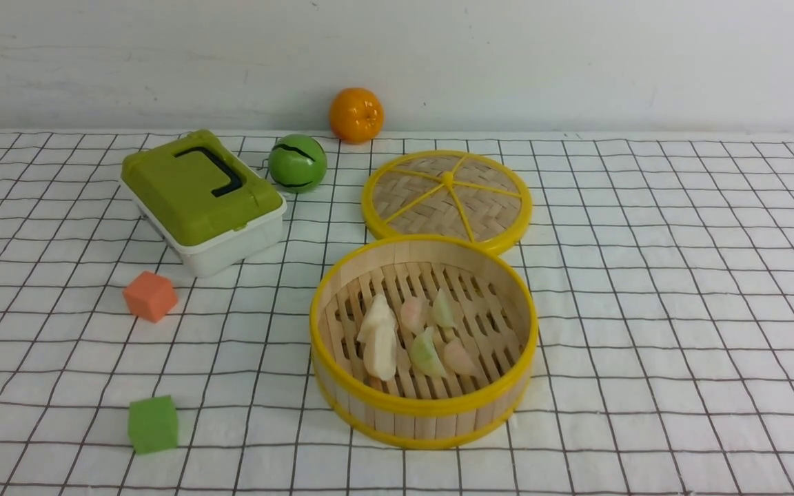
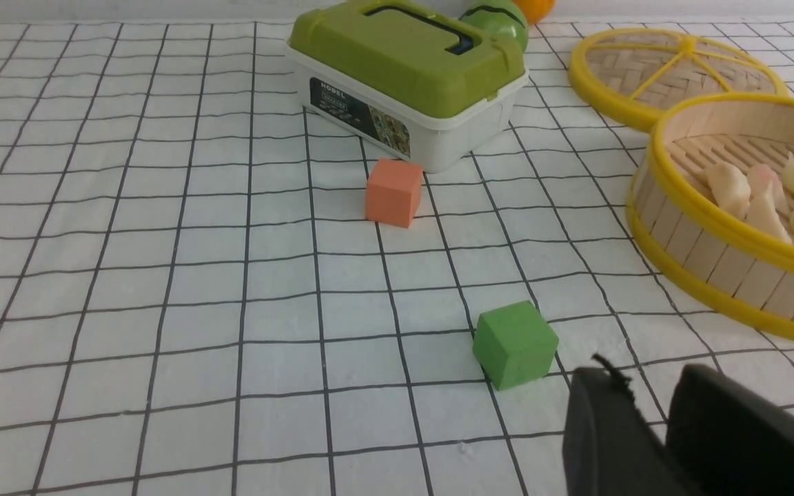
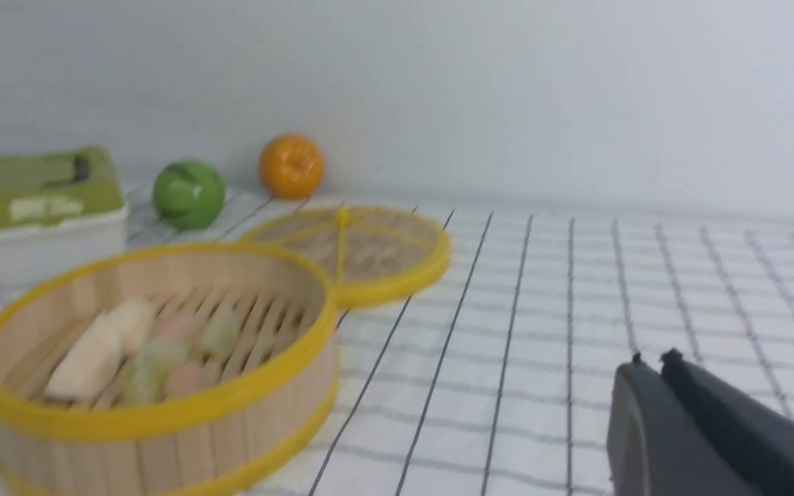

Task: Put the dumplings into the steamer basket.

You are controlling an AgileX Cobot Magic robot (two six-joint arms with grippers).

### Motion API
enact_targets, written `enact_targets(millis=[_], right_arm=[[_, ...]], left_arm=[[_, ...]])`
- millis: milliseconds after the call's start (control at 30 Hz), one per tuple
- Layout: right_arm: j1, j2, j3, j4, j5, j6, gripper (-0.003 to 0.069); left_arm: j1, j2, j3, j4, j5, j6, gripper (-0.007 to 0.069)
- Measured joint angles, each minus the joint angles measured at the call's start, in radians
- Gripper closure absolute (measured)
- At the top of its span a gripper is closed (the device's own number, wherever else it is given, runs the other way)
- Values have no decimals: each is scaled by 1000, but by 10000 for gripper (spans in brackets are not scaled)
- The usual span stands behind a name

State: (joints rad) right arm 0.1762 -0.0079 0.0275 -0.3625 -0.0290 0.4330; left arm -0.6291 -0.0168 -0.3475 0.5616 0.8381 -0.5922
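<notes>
Both hands (image 2: 652, 399) (image 3: 652, 368) empty (right closed)

Six pale dumplings (image 1: 414, 332) lie inside the upright steamer basket (image 1: 424, 406).

A white cloth (image 1: 679, 289) printed with a thin dark grid is covering the whole work surface, running from the near edge to the far wall. It is lying mostly flat, with the grid lines wavering slightly where the fabric is rippling. A plain wall (image 1: 576, 62), pale grey-white, is standing directly behind the surface; faint horizontal streaks are showing across it, possibly brush marks or scuffs, though the view is too soft to tell. Light is falling evenly and diffusely, casting only short, soft shadows on the cloth. No window or lamp is showing within the frames.
</notes>
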Motion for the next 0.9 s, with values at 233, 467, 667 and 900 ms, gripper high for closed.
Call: enact_targets(millis=[233, 467, 667, 900], right_arm=[[-99, -2, 0, 35, -68, 0, 631], [-142, -2, 0, 281, 15, -281, 676], [-142, -2, 0, 331, 274, -340, 681], [-143, -2, -3, 342, 391, -340, 681]], left_arm=[[0, 0, 0, 0, -1, 0, 473], [0, 0, 0, 0, 0, 0, 463], [0, 0, 0, 0, 0, 0, 458], [0, 0, 0, 0, 0, 0, 450]])
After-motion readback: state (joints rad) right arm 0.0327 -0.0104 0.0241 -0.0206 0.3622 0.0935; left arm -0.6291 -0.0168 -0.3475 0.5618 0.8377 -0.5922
